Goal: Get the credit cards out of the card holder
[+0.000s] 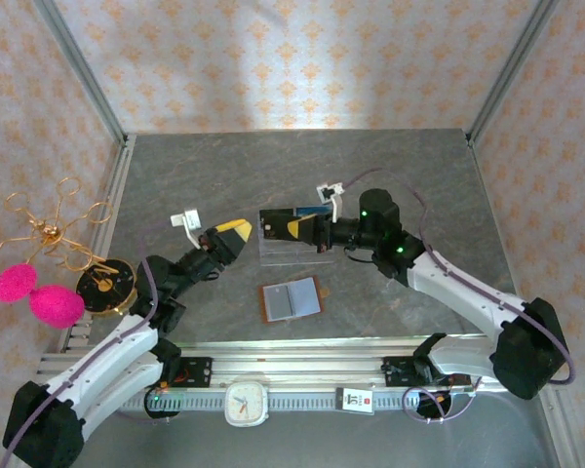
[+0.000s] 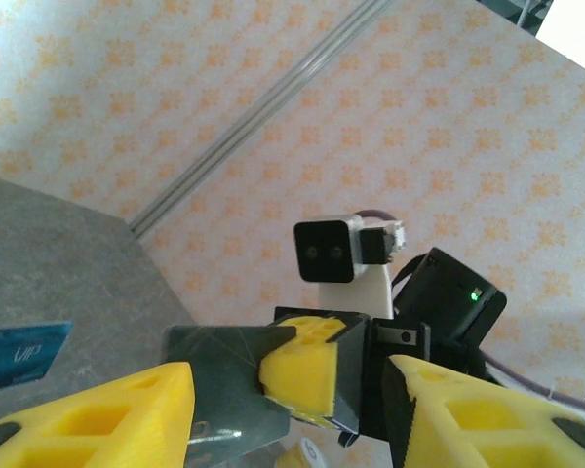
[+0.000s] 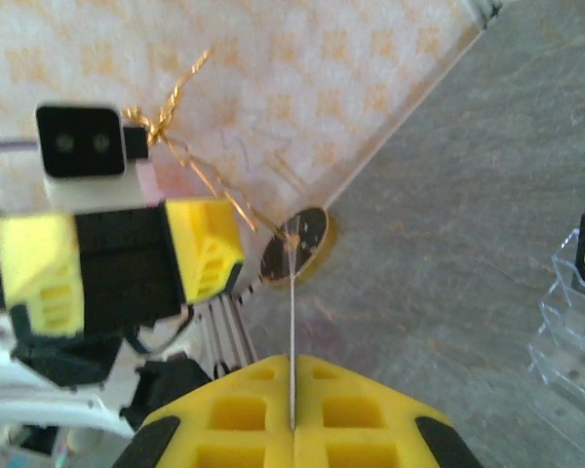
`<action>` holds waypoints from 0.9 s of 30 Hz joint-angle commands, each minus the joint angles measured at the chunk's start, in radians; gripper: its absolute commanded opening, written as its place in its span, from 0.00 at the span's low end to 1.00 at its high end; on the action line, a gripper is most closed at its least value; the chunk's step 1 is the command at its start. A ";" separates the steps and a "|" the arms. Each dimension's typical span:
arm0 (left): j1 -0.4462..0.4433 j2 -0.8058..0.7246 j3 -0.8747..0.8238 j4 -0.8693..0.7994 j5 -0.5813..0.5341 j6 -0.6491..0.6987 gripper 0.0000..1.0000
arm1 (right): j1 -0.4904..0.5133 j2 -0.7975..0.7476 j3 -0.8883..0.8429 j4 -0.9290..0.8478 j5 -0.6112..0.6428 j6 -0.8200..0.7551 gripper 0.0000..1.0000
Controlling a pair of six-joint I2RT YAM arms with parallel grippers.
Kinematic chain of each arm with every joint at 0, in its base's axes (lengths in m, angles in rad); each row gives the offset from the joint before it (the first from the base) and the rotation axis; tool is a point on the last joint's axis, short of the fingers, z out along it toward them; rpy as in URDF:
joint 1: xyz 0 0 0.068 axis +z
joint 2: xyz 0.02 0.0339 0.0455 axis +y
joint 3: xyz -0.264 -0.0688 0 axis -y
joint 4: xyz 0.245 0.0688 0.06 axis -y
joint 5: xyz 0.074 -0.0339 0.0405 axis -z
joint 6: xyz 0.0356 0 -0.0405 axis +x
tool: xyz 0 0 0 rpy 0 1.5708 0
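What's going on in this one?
The two arms meet above the table, apparently for a handover. The right gripper is shut on a thin credit card, seen edge-on. The left gripper faces it with jaws open, holding nothing. The card holder stands in the middle of the table.

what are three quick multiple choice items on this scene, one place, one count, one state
1. Where does the card holder lie? A centre of the table; B far back corner; C far right edge.
2. How many pink balls? A one; B two; C four.
3. The jaws of the right gripper are: A wide open; B shut on a credit card; C shut on the card holder.
Key: 1 A, it stands there; 2 B, two sit together; 3 B, a card edge shows between closed jaws.
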 commanded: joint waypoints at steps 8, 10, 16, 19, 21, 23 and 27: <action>0.034 0.044 0.106 -0.254 0.323 0.059 0.52 | 0.005 0.013 0.091 -0.206 -0.260 -0.254 0.00; 0.034 0.056 0.124 -0.299 0.339 0.082 0.49 | 0.007 0.026 0.111 -0.211 -0.265 -0.261 0.00; 0.028 0.070 0.128 -0.308 0.354 0.096 0.37 | 0.009 0.075 0.150 -0.214 -0.202 -0.251 0.00; 0.017 0.075 0.135 -0.318 0.357 0.108 0.32 | 0.010 0.077 0.152 -0.178 -0.160 -0.218 0.00; 0.015 0.073 0.139 -0.329 0.350 0.117 0.27 | 0.010 0.082 0.161 -0.176 -0.138 -0.212 0.00; 0.016 0.070 0.147 -0.356 0.338 0.140 0.25 | 0.009 0.092 0.174 -0.192 -0.145 -0.224 0.00; 0.015 0.070 0.156 -0.353 0.307 0.168 0.11 | 0.009 0.108 0.185 -0.219 -0.158 -0.237 0.00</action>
